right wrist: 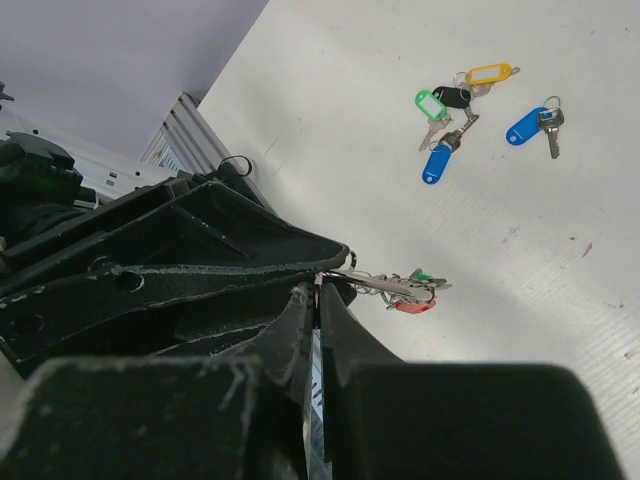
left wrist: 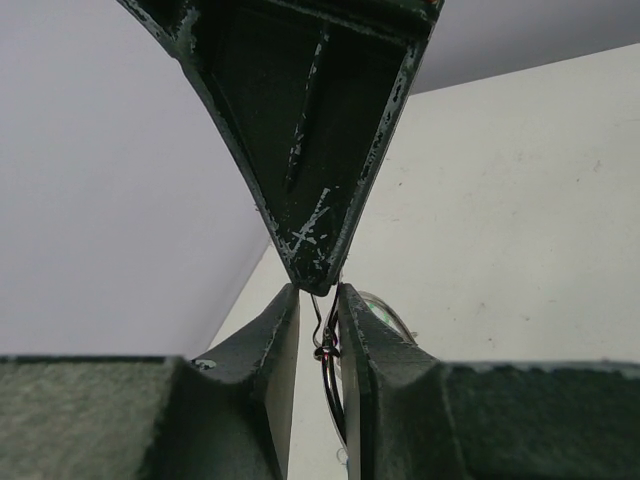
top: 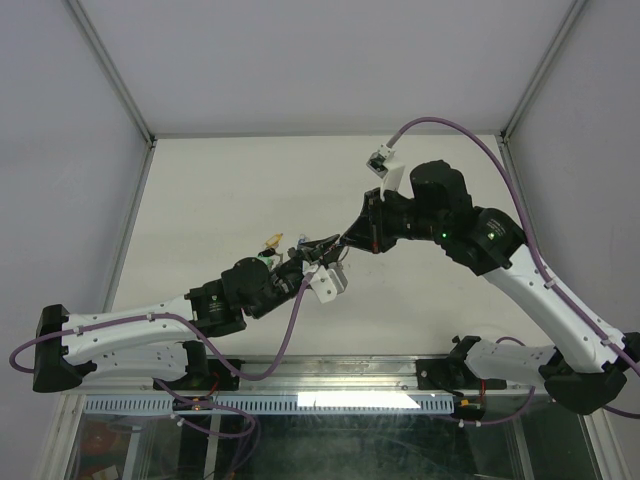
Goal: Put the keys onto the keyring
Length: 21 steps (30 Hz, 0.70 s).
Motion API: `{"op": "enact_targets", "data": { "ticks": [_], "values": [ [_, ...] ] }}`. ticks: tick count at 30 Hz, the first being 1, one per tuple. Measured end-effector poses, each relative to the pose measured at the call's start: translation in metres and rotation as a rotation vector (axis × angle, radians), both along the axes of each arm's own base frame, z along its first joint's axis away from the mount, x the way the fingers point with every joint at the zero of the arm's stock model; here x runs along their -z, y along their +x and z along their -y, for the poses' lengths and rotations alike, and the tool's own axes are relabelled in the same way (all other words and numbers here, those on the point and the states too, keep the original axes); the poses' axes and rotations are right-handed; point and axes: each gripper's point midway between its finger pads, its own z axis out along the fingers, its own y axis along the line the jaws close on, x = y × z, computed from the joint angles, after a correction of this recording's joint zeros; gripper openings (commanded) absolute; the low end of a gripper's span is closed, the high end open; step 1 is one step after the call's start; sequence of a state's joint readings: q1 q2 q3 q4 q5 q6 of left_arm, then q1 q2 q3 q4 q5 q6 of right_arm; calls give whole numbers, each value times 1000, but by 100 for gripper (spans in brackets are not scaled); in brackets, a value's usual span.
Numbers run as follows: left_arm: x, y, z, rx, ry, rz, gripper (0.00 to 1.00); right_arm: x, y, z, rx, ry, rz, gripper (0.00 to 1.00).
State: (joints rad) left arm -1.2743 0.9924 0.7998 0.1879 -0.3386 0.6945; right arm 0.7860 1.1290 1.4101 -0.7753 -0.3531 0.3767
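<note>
My two grippers meet tip to tip above the middle of the table. The left gripper [top: 322, 252] [left wrist: 318, 292] is closing on the thin wire keyring [left wrist: 328, 365], which stands edge-on between its fingers. Beyond the tips the ring's bunch of keys [right wrist: 405, 290] with red and green caps hangs in the air. The right gripper [top: 345, 240] [right wrist: 318, 288] is shut on a flat silver key blade [right wrist: 316, 400], its tip touching the top of the ring. Several loose keys lie on the table: green-capped [right wrist: 430, 103], yellow-capped [right wrist: 488, 73], black-capped [right wrist: 452, 97] and two blue-capped [right wrist: 437, 163] [right wrist: 525, 126].
The loose keys show as a small cluster [top: 270, 243] just left of the grippers. Grey walls with metal posts [top: 115, 75] close the table at back and sides. A metal rail [top: 300, 400] runs along the near edge.
</note>
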Motion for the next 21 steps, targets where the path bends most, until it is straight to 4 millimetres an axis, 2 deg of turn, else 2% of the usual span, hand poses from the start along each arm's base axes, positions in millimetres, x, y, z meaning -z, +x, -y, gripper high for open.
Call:
{"op": "enact_targets", "data": {
  "ticks": [6, 12, 13, 16, 18, 21],
  "values": [
    [0, 0, 0, 1, 2, 1, 1, -3, 1, -1, 2, 11, 7, 0],
    [0, 0, 0, 1, 3, 3, 0, -3, 1, -1, 4, 13, 6, 1],
    [0, 0, 0, 1, 3, 3, 0, -3, 2, -1, 6, 13, 7, 7],
    [0, 0, 0, 2, 2, 3, 0, -5, 3, 1, 20, 14, 13, 35],
    [1, 0, 0, 1, 9, 0, 0, -9, 4, 5, 42, 21, 32, 39],
    [5, 0, 0, 0, 23, -4, 0, -24, 3, 15, 81, 49, 84, 40]
  ]
}}
